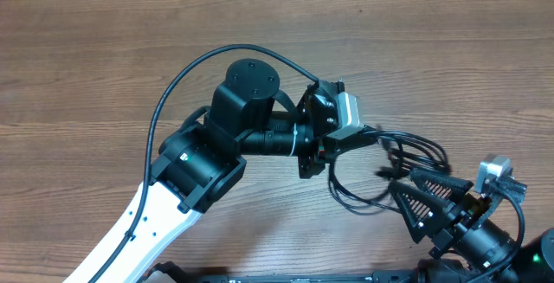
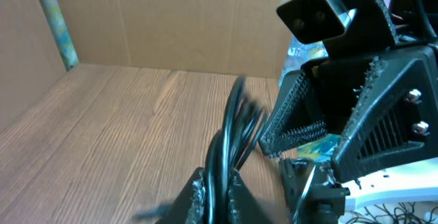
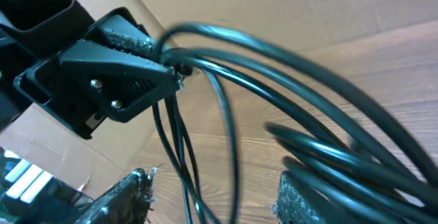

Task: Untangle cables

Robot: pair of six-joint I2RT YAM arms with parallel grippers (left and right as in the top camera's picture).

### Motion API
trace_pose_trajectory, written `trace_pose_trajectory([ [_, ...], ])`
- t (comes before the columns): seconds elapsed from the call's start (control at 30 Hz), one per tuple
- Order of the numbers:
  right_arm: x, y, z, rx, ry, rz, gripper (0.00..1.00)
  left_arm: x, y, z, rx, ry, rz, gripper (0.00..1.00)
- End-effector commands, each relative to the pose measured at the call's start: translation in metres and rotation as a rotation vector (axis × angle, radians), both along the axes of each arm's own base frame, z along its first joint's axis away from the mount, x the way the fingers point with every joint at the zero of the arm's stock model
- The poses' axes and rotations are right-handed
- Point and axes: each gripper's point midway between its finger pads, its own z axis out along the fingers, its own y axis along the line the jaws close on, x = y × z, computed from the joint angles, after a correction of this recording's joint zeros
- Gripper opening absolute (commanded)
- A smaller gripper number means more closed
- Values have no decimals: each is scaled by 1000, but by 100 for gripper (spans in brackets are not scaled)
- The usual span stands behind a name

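Several thin black cables (image 1: 430,147) loop in a bundle in the air above the wooden table, right of centre. My left gripper (image 1: 370,136) is shut on the bundle's left end. In the left wrist view the strands (image 2: 236,125) run up out of the closed jaws (image 2: 220,195). My right gripper (image 1: 402,183) is open at the loops' lower right side. In the right wrist view the cables (image 3: 287,59) arch over and several strands hang between its spread fingers (image 3: 215,200) without being pinched. The left gripper (image 3: 123,73) shows there too, clamping the strands where they meet.
The wooden table (image 1: 95,67) extends left and back, with cardboard walls (image 2: 171,18) behind it. The left arm's own thicker black wire (image 1: 186,71) arcs over its forearm. The two grippers are close together; the right gripper (image 2: 342,128) fills the right of the left wrist view.
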Motion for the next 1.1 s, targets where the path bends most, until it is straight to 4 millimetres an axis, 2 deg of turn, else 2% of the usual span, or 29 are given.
trace_pose_trajectory([
  [0.0, -4, 4, 3, 6, -7, 28, 59, -4, -2, 14, -32, -11, -28, 12],
  [0.13, -4, 4, 3, 5, -8, 27, 51, -7, -4, 16, -40, -11, -36, 10],
  [0.2, -4, 4, 3, 4, -8, 27, 51, -7, -4, 16, -39, -11, -34, 9],
  [0.27, -4, 4, 3, 5, -6, 27, 52, -6, -4, 15, -34, -8, -28, 8],
  [0.3, -4, 3, 3, 2, -7, 26, 60, -2, -3, 11, -21, -2, -7, 12],
  [0.4, -2, 2, 2, 0, -2, 13, 65, 21, 6, -13, 84, 32, 152, 12],
  [0.47, 0, -3, -3, -8, 18, -19, 71, 37, 19, -37, 190, 60, 283, 29],
  [0.53, 1, -5, -6, -11, 31, -33, 75, 46, 33, -57, 284, 83, 374, 34],
  [0.6, 1, -5, -7, -12, 34, -35, 84, 54, 56, -83, 420, 107, 487, 43],
  [0.67, 3, -6, -7, -15, 34, -47, 89, 54, 69, -97, 494, 109, 524, 45],
  [0.83, 5, -9, -8, -20, 37, -68, 93, 48, 75, -121, 612, 95, 470, 50],
  [0.9, 5, -11, -10, -22, 43, -76, 94, 46, 77, -140, 692, 78, 415, 50],
  [0.97, 5, -10, -10, -22, 43, -76, 95, 49, 75, -163, 774, 53, 347, 59],
  [1.07, 5, -10, -10, -22, 43, -76, 96, 54, 70, -187, 841, 45, 288, 65],
])
